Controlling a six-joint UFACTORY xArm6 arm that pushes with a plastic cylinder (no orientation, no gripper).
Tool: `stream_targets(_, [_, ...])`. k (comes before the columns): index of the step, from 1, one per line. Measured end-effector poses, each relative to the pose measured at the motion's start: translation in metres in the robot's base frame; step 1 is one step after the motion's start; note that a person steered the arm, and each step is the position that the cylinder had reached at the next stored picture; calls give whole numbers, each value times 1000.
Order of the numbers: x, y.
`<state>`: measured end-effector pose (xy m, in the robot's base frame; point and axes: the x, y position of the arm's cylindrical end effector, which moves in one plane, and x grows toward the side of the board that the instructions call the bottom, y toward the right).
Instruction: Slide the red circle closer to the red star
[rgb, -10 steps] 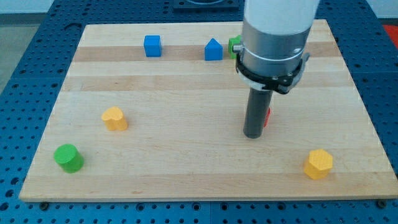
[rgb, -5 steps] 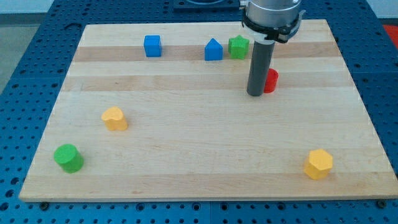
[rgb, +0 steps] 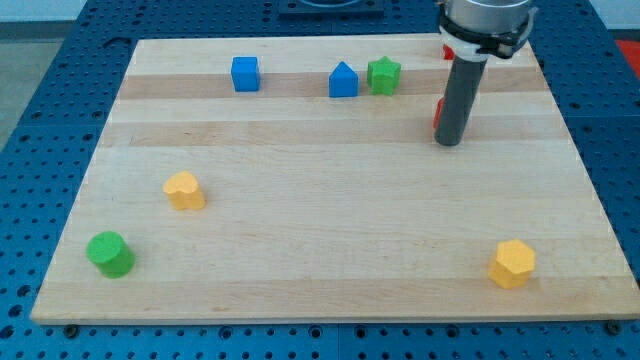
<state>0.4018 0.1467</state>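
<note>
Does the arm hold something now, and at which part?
Nothing is held: my tip only stands against the mostly hidden red block, which peeks out at the rod's left edge.

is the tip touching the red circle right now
Cannot tell. In the camera view the rod covers most of the red circle; only a sliver shows at its left edge, above my tip, so no contact or gap shows.

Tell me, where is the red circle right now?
The red circle sits in the upper right of the board, almost hidden behind my tip, peeking out on its left side. The green star is its nearest visible block, up and to the view's left.
</note>
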Motion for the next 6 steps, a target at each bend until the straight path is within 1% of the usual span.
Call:
stream_targets(2, [-29,13])
stream_targets(6, [-116,14])
